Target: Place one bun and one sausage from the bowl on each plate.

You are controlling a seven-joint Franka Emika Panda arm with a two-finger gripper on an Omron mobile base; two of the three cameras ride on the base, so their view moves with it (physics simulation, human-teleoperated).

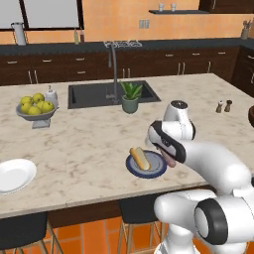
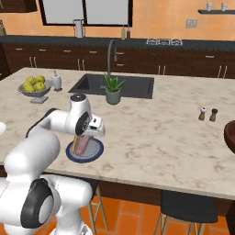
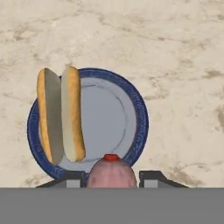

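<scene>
1. The jaws are clenched on a pinkish sausage [image 3: 111,171], which hangs between them above the blue plate [image 3: 135,105].
2. The gripper [image 1: 170,159] sits over the plate's right side in the left base view.
3. A split bun [image 3: 61,114] lies on the blue plate, on its left half in the hand view.
4. The blue plate rests on the marble tabletop [image 1: 89,144] near its front edge.
5. The white plate [image 1: 15,174] lies bare, well apart to the left.
6. The brown bowl [image 2: 230,134] sits at the tabletop's far right.
</scene>
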